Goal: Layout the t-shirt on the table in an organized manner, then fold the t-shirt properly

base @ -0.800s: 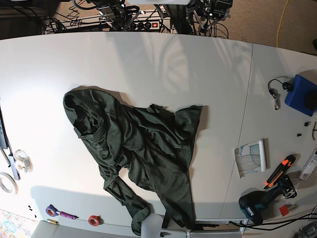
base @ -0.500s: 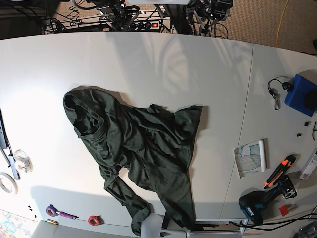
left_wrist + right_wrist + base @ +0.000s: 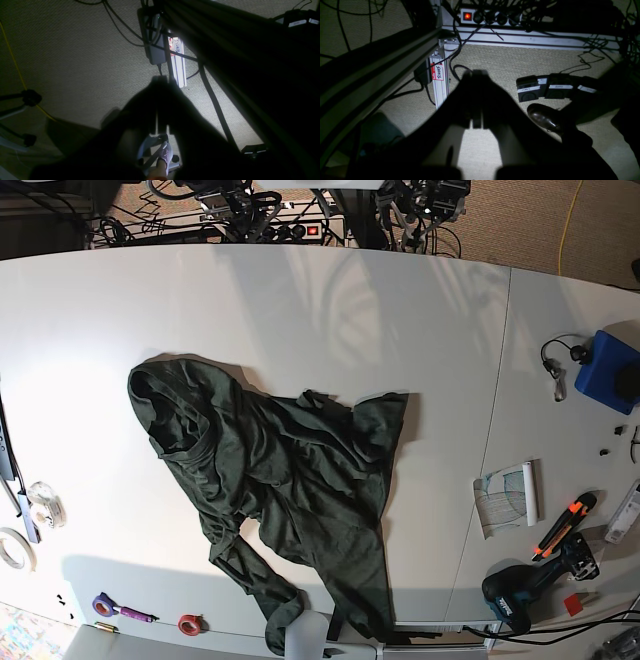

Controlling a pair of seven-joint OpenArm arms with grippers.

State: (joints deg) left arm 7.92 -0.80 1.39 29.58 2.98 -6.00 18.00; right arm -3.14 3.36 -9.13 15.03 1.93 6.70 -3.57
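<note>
A red-and-white sticker (image 3: 438, 72) on the aluminium frame post (image 3: 441, 92), just left of the right tool (image 3: 476, 73), is printed "hello" and handwritten roughly "TCHOUS". The same sticker is partly seen again above the left tool (image 3: 160, 78). Tape labels (image 3: 528, 89) on black boxes (image 3: 527, 97) right of the right tool cannot be read.
</note>
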